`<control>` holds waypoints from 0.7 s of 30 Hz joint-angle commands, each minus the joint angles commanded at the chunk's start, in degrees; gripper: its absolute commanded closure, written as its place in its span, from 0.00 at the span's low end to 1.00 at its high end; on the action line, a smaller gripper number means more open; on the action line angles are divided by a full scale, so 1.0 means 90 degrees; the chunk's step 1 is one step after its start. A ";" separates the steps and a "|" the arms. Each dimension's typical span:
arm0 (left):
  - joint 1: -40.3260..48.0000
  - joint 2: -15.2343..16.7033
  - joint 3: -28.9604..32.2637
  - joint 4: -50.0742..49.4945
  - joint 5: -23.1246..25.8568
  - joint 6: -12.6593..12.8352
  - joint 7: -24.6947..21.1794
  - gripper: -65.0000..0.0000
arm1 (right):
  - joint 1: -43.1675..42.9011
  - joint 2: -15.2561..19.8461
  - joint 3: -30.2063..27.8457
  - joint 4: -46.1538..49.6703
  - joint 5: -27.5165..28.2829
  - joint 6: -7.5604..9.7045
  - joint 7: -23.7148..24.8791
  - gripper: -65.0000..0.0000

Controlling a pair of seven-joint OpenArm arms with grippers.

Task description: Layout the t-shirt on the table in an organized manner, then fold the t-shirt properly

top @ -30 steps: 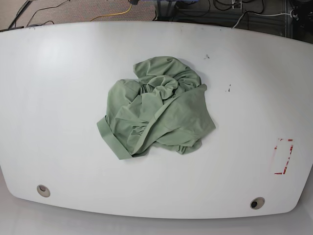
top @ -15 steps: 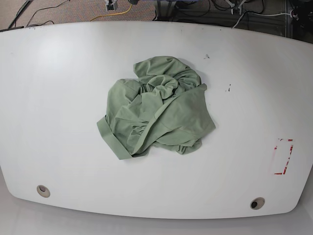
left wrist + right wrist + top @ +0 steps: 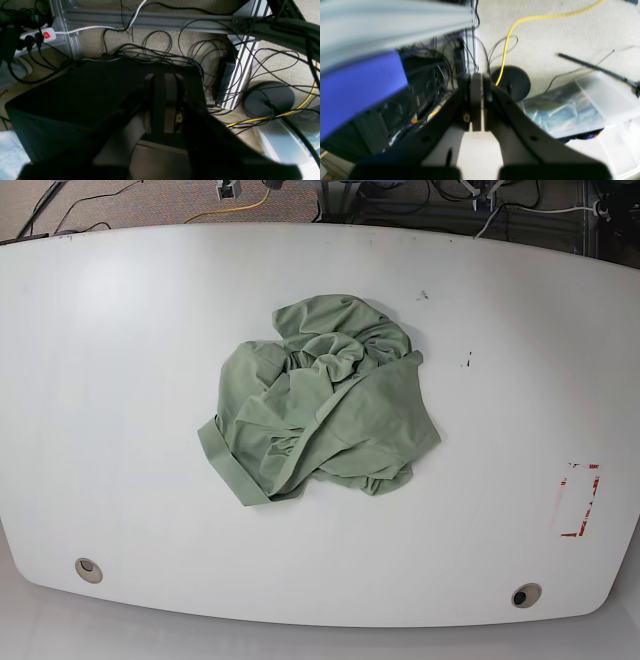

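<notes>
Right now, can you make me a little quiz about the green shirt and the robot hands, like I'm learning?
1. True or false: the t-shirt is lying flat and neatly spread on the table.
2. What is the right gripper holding? A) the shirt B) a yellow cable C) nothing
3. Fill in the missing word: the red tape rectangle is near the table's ____ edge in the base view.

Key
1. False. It sits in a crumpled heap near the middle.
2. C. Its jaws are closed on nothing, out over the floor. The left gripper is closed too.
3. Right.
</notes>
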 joint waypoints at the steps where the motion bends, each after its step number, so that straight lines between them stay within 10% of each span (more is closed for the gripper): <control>1: 0.0059 0.0000 0.0000 0.0000 0.0000 0.0000 0.0000 0.91 | -0.0039 0.0000 0.0000 0.0000 0.0000 -0.0010 0.0127 0.99; 21: 0.0977 0.0029 0.0000 0.1084 0.0000 0.0000 -0.0508 0.91 | -0.0625 0.0010 0.0000 0.0342 -0.0010 -0.0029 0.0596 0.99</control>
